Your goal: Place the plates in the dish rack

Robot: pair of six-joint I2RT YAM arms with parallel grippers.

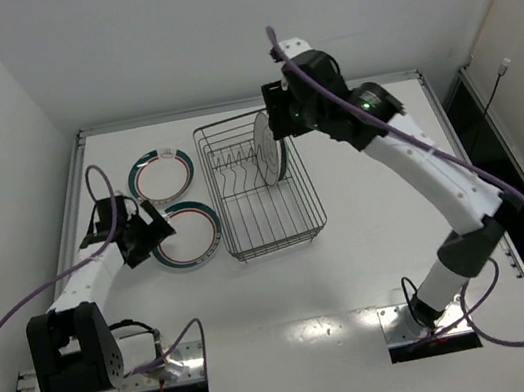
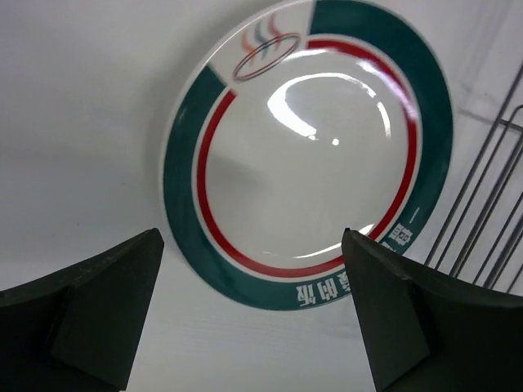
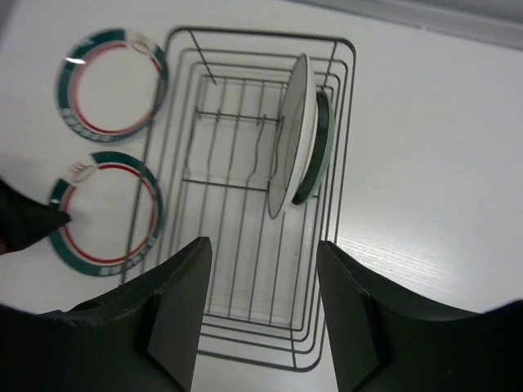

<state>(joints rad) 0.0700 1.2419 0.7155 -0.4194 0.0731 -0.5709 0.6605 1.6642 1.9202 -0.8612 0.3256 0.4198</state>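
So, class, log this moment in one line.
rack: white plate, teal plate upright | beside it: far banded plate, near banded plate flat | left gripper: open at near banded plate | right gripper: open above rack

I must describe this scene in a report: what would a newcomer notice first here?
First, the dark wire dish rack in the middle of the table, with a white plate and a smaller teal plate upright in it, side by side. Next, left of it, the far banded plate and near banded plate lie flat; the left arm's jaws are open at the near one's edge, the right arm's jaws open above the rack.
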